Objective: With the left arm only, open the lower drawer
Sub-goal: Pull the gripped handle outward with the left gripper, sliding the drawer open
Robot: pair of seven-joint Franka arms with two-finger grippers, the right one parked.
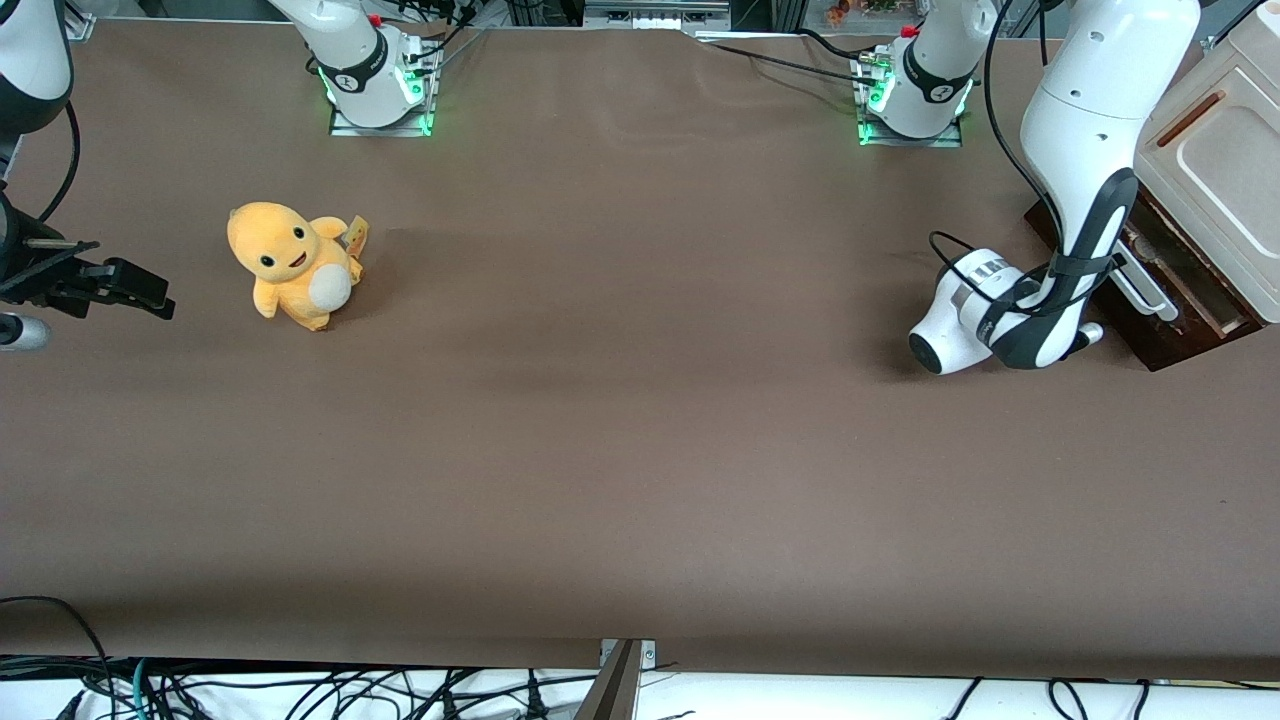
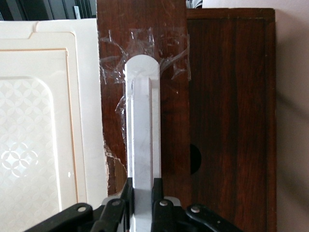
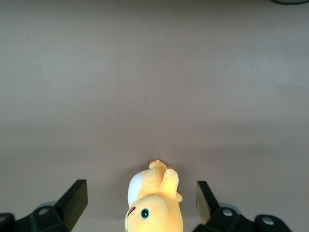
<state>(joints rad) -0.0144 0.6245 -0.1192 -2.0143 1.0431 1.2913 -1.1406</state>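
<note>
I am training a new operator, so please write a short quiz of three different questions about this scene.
1. True or false: the left gripper is shut on the white bar handle of the lower drawer.
2. Which object lies toward the parked arm's end of the table? A) orange plush toy B) red cup C) blue box
3. Fill in: the cream cabinet sits ___ the lower drawer.

Key: 1 true; 2 A, the orange plush toy; 3 above.
</note>
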